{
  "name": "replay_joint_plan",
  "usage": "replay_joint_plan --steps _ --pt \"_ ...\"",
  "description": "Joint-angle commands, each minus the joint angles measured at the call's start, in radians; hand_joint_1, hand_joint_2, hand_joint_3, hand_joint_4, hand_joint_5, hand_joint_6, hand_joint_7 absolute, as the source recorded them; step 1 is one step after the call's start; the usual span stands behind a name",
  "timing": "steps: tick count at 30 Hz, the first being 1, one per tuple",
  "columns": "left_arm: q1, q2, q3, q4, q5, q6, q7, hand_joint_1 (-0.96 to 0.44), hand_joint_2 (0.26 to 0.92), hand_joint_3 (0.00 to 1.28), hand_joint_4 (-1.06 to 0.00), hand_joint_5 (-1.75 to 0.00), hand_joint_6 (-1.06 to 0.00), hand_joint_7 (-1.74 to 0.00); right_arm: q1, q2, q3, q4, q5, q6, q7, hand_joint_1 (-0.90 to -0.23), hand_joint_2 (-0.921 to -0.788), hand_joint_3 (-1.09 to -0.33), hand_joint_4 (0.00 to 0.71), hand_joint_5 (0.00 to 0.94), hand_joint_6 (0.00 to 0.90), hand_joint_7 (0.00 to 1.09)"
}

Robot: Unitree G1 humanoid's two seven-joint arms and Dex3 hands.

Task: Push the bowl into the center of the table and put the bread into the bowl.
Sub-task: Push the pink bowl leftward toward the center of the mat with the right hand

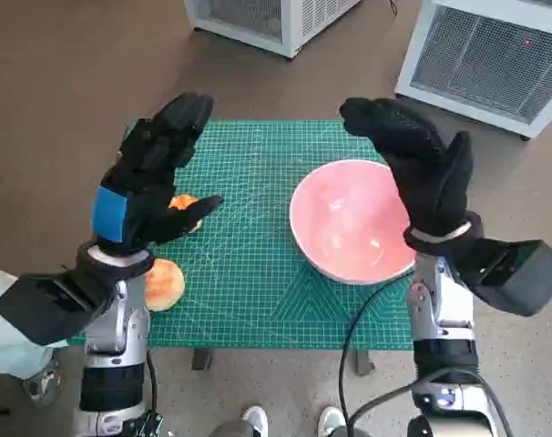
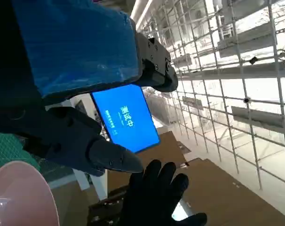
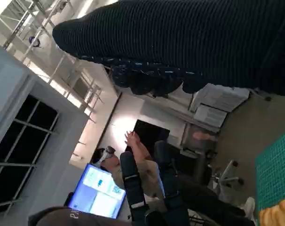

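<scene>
Left robot hand (image 1: 153, 177), black with blue tape across its back, raised above the left part of the tabletop (image 1: 249, 273); fingers spread apart and extended, holding nothing. In the left wrist view the same robot hand (image 2: 72, 84) fills the upper left, its fingers parted with no object between them.

Right robot hand (image 1: 422, 168), in a black knitted glove, raised over the right rim of the bowl (image 1: 349, 223); fingers extended and apart, empty. No contact with the bowl can be confirmed. The right wrist view shows the glove (image 3: 189, 42) only as a dark band; the left wrist view also shows the gloved hand (image 2: 156, 193) with fingers splayed.

Bowl: pink, upright, empty, standing on the right half of the green cutting mat (image 1: 240, 228) that covers the tabletop, its right edge near the mat's right border. Part of its rim (image 2: 20, 197) appears in the left wrist view.

Bread: two pale orange pieces on the left side of the mat, well apart from the bowl. One piece (image 1: 163, 284) lies near the front left corner; the other (image 1: 185, 208) is largely hidden beneath the left robot hand. An edge of bread (image 3: 276, 214) shows in the right wrist view.

Surroundings: two white ventilated cabinets (image 1: 481, 55) on the brown floor beyond the tabletop; a seated person (image 3: 142, 169) and a lit blue screen (image 2: 126, 117) in the wrist views.
</scene>
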Motion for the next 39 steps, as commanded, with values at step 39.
replay_joint_plan --steps 39 --pt "0.014 0.000 0.003 -0.021 -0.019 0.026 -0.007 -0.25 0.921 0.11 -0.30 0.00 -0.26 -0.33 -0.060 -0.103 -0.160 0.351 -0.019 -0.164 -0.034 -0.700 -0.921 -0.714 0.174 0.010 0.001 0.54"
